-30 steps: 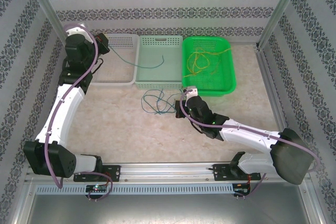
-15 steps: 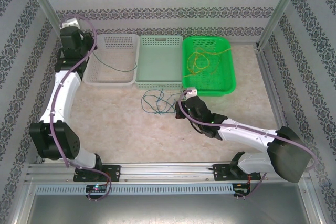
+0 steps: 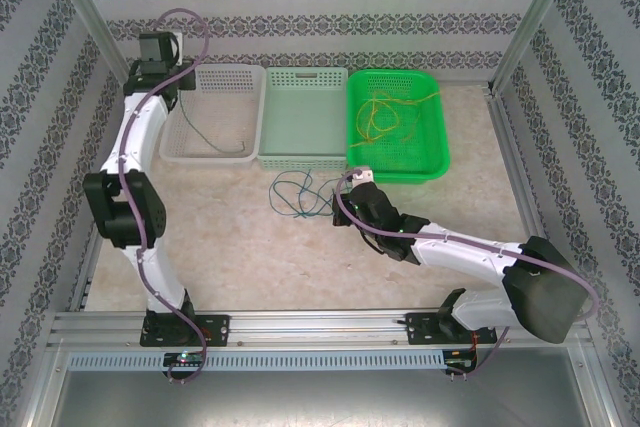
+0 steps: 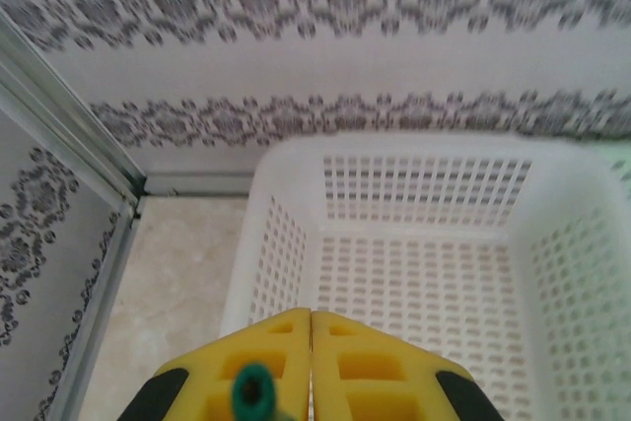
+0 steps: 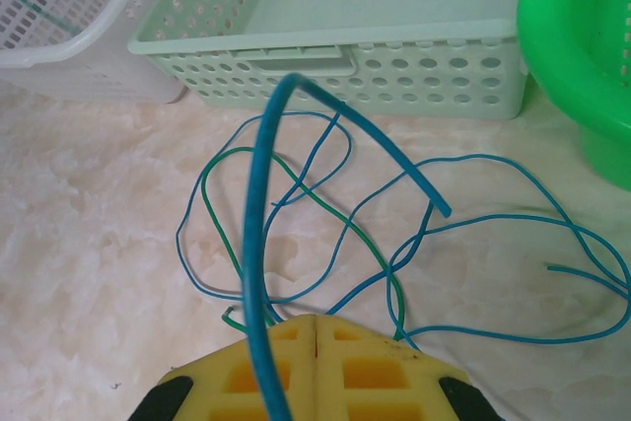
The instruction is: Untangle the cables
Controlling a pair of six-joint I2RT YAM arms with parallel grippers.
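Observation:
A tangle of thin blue cables [image 3: 300, 197] and one dark green cable [image 5: 205, 206] lies on the table in front of the baskets. My right gripper [image 3: 345, 197] sits at the tangle's right edge. Its yellow fingers [image 5: 315, 320] are shut, and a thicker blue cable [image 5: 258, 194] arches up from them. My left gripper [image 3: 180, 87] is raised over the white basket's far left corner, its fingers [image 4: 312, 315] shut on another green cable's end [image 4: 253, 391]. That green cable [image 3: 205, 137] hangs down into the white basket. Yellow cables [image 3: 385, 117] lie curled in the green basket.
Three baskets stand in a row at the back: white basket [image 3: 225, 72], mint basket [image 3: 305, 72] and green basket [image 3: 395, 75]. Patterned walls and metal posts close in the table. Bare tabletop lies left of and in front of the tangle.
My left arm has swung down and back toward the far left corner, dragging the green cable out of the mint basket into the white one. The right gripper has barely moved.

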